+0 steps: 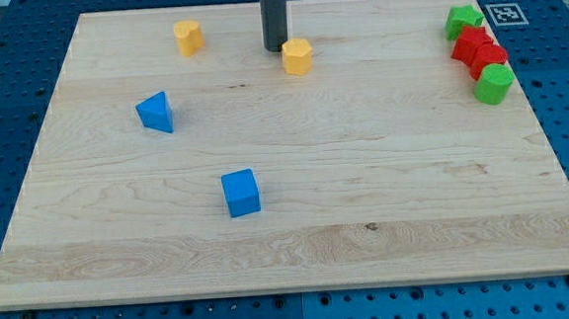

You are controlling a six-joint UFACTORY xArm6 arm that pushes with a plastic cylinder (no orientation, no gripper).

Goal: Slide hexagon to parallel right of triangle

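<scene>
yellow hexagon (298, 56) near top ctr, blue triangle (155, 113) left, well apart

The board (298, 218) is pale, smooth, matt wood with visible grain; the blue cube (240, 193) looks matt.

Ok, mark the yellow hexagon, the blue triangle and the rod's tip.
yellow hexagon (298, 55), camera view, on its top face.
blue triangle (155, 112), camera view, on its front face.
my tip (276, 49), camera view, rod's very end, just left of the hexagon.
</scene>
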